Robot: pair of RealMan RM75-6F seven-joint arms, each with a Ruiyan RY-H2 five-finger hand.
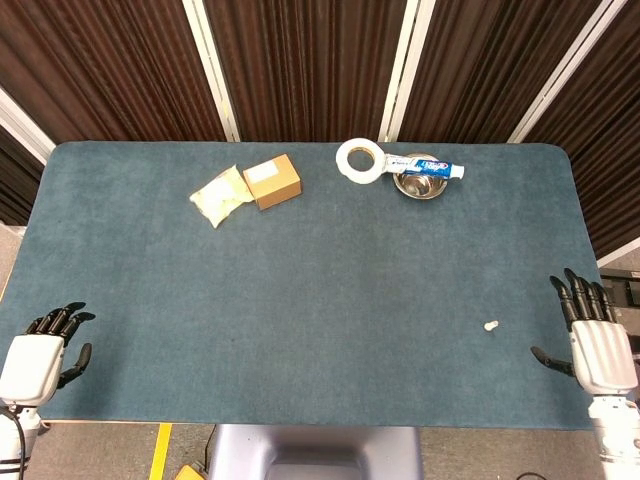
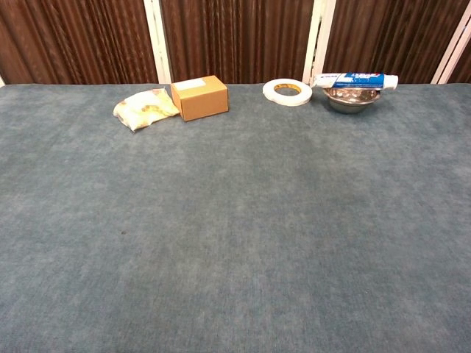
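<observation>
Right hand (image 1: 601,348) hovers at the counter (image 1: 300,300) edge, fingers (image 1: 578,295) spread and holding nothing, a small white piece (image 1: 490,326), perhaps a cap, lying near, to their left, while the left hand (image 1: 33,357) waits empty, fingers apart.

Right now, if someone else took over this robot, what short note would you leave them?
Left robot hand: open, holds nothing, at the near left corner of the table.
Right robot hand: open, holds nothing, at the near right edge.
Nearest thing: a small white piece lying loose on the cloth, beside the right robot hand and apart from it.
Far edge: yellow packet, cardboard box, tape roll, toothpaste tube across a metal bowl.
Nothing is held; none of the far things is being touched.
</observation>
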